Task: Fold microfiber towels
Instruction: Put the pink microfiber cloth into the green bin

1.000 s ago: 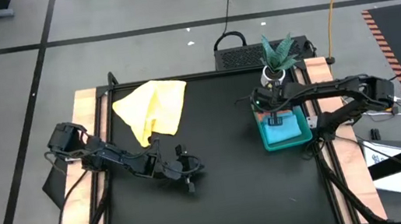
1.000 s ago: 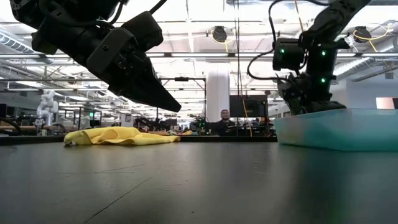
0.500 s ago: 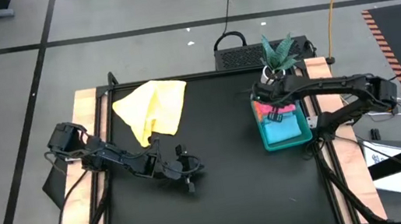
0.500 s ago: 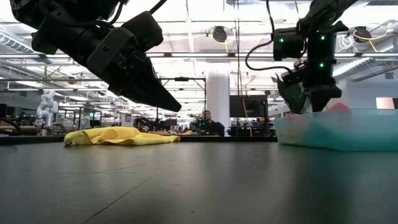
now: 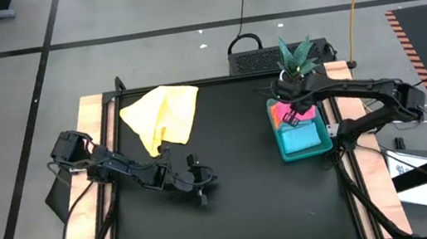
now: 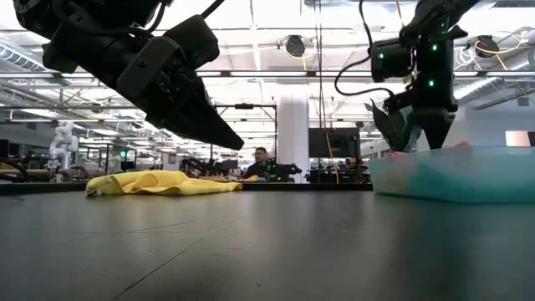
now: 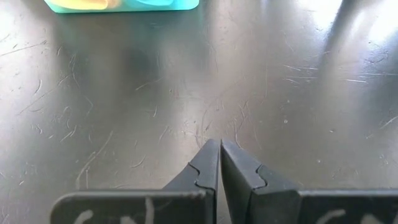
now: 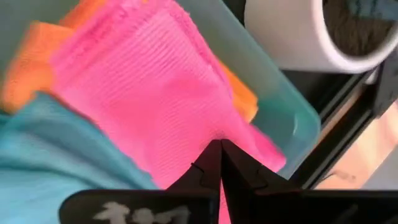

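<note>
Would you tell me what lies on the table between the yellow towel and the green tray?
Nothing: in the high view, only bare black tabletop separates the yellow towel from the green tray.

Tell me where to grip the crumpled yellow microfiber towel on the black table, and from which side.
Grip the crumpled yellow microfiber towel at its narrow corner pointing toward the left gripper, coming from above. That tip tapers to a thin edge clear of other things, probably easier to pinch than the broad middle. The right gripper is at the green plastic tray, shut above the pink towel.
</note>
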You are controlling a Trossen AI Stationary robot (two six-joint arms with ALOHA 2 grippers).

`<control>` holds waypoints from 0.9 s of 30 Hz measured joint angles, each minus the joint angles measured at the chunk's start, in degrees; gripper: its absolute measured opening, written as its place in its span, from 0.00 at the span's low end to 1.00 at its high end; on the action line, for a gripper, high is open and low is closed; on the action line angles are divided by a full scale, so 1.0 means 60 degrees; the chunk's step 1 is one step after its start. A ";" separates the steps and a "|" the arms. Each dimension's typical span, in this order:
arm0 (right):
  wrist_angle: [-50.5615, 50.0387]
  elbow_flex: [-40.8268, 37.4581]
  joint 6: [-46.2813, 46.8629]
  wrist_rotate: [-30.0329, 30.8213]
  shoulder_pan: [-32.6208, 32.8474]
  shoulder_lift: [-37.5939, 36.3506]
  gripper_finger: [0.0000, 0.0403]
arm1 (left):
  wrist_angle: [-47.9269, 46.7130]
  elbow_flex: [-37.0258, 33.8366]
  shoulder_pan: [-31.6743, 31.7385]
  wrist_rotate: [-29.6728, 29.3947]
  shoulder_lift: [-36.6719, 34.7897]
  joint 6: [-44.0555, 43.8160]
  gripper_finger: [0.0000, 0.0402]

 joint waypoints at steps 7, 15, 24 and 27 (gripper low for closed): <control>-0.1456 0.0265 0.1855 -0.0261 -0.0044 -0.0128 0.00 | 0.0004 0.0000 0.0000 -0.0002 0.0000 0.0042 0.05; -0.0151 -0.0623 0.1620 0.0530 -0.0535 0.0202 0.00 | 0.0007 0.0000 0.0000 -0.0003 0.0000 0.0037 0.05; 0.1281 -0.1186 0.0663 0.0504 -0.1014 0.0685 0.00 | -0.0025 0.0000 0.0000 -0.0001 -0.0004 0.0031 0.05; 0.0978 -0.1060 0.0635 0.0514 -0.1050 0.0623 0.00 | -0.0026 0.0000 0.0000 -0.0001 -0.0004 0.0027 0.05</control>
